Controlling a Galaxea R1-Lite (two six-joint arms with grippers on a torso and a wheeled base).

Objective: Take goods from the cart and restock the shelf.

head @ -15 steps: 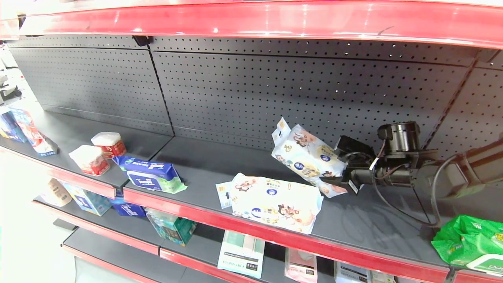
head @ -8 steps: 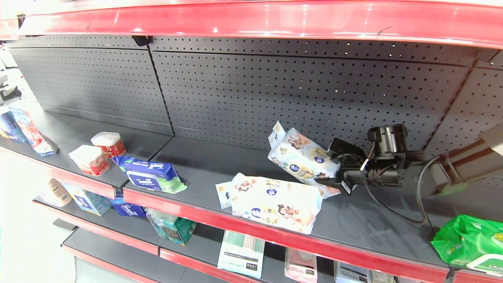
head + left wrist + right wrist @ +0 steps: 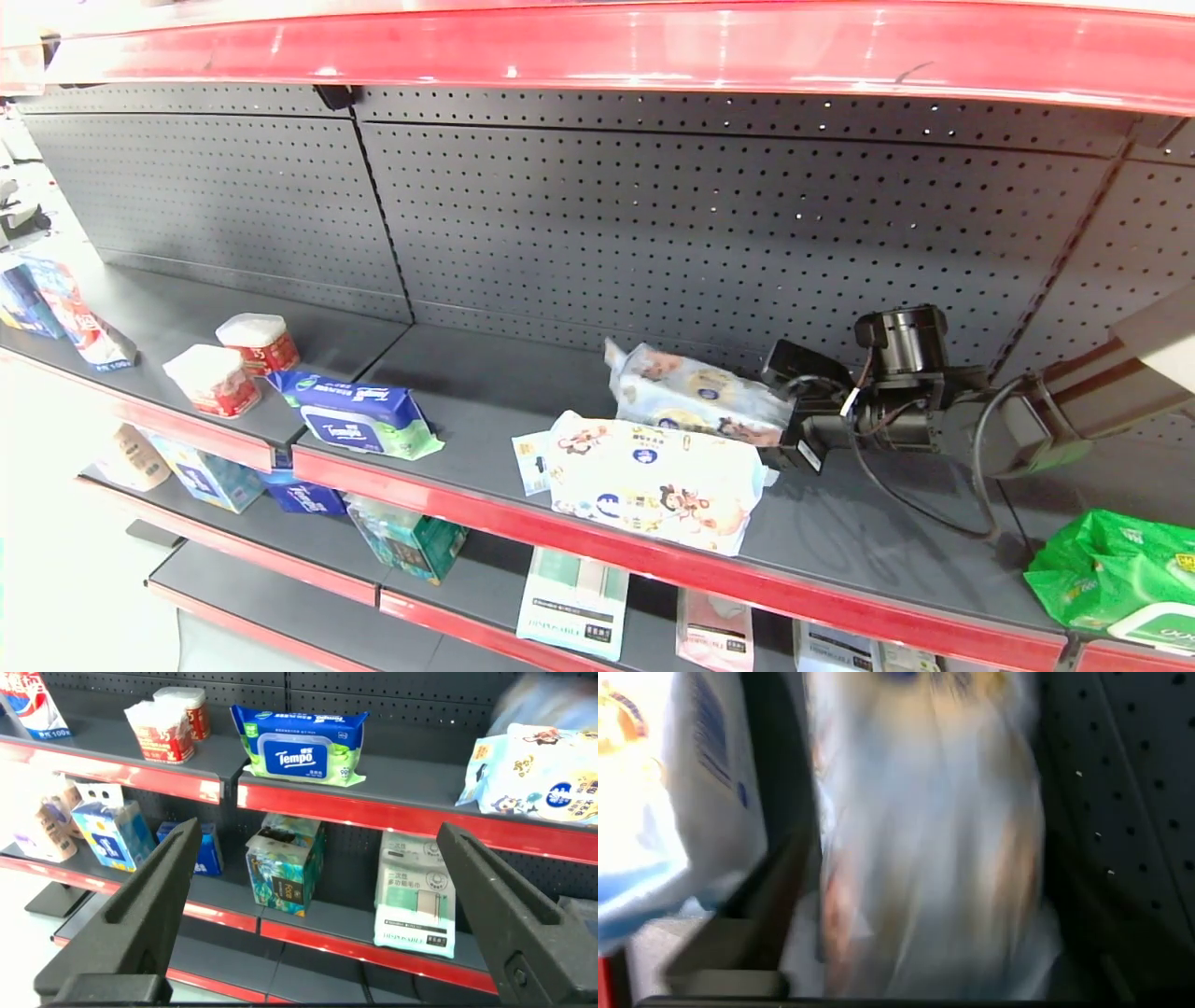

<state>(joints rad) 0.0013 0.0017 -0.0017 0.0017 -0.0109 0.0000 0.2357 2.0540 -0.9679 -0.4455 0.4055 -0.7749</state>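
Bare shelf (image 3: 485, 378) stretch between blue wipes pack (image 3: 359, 418) and front cartoon-printed pack (image 3: 653, 481)

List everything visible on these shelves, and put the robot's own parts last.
front cartoon pack: one, white, at the front edge of the middle shelf.
rear cartoon pack: one, white, lying just behind the front pack, between the right gripper's fingers.
blue wipes pack: one, blue and green, at the front edge, further left.
tubs: two, red with white tops, in the left bay.
cartons: at least two, blue and red, far left.
green pack: one, green, far right.
teal box: one, teal, on the lower shelf.
white-green pack: one, white and green, on the lower shelf.
shelf: grey boards with red edges.
right gripper: black, opening around the rear pack.
left gripper: black, open, facing the shelf fronts.
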